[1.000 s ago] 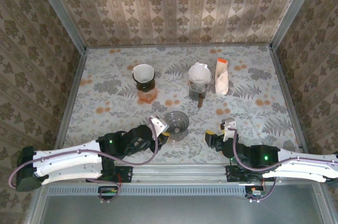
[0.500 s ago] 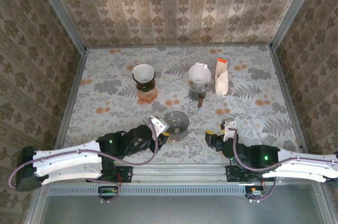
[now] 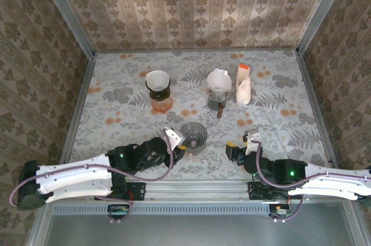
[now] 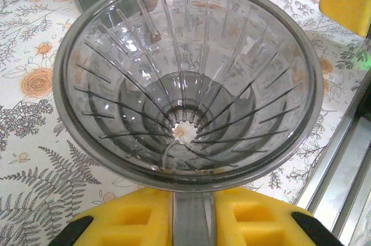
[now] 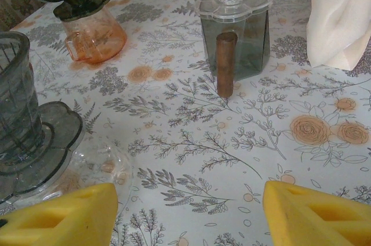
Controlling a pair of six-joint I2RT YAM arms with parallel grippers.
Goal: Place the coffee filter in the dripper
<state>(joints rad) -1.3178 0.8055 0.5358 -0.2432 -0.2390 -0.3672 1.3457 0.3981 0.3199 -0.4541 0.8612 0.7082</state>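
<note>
The dripper is a clear grey ribbed glass cone that stands near the front middle of the table. Seen from above in the left wrist view, the dripper has nothing inside it. My left gripper is shut on its flat handle, with the yellow pads pressed against both sides. A white pack of coffee filters leans at the back right. My right gripper is held above the table, open and holding nothing, right of the dripper and short of the filters.
An orange carafe topped by a dark dripper with a white filter stands at the back left. A grey server with a brown handle carries another lined dripper. Patterned walls close in three sides.
</note>
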